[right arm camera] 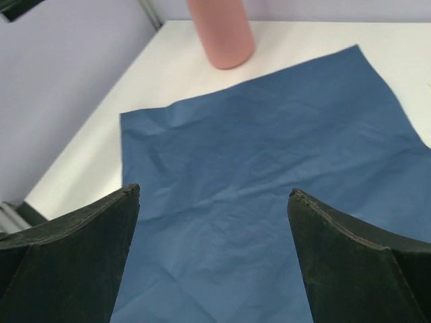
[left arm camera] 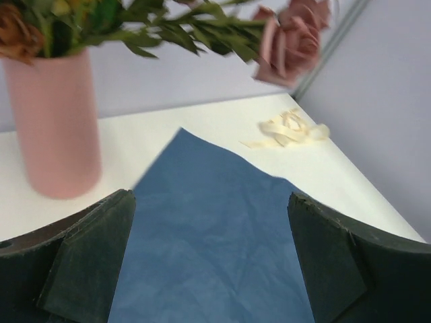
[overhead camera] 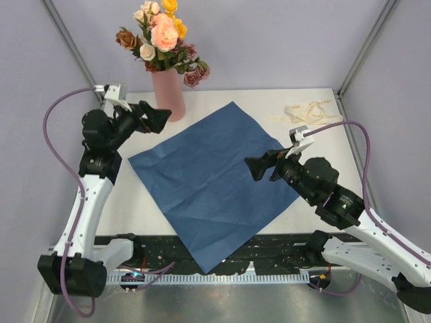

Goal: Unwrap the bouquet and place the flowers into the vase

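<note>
The flowers (overhead camera: 161, 37), peach, yellow, mauve and rust blooms on green stems, stand upright in the salmon-pink vase (overhead camera: 168, 94) at the back left of the table. The vase (left arm camera: 57, 124) fills the upper left of the left wrist view, and its base (right arm camera: 222, 33) shows at the top of the right wrist view. No wrapped bouquet remains: its blue paper (overhead camera: 215, 175) lies flat and unfolded. My left gripper (overhead camera: 156, 116) hovers open and holding nothing just left of the vase. My right gripper (overhead camera: 258, 167) is open above the paper's right side.
The cream ribbon (overhead camera: 303, 111) lies loose at the back right; it also shows as a ribbon (left arm camera: 289, 131) in the left wrist view. White table (overhead camera: 269, 101) shows around the paper. Enclosure walls and metal posts stand close on both sides.
</note>
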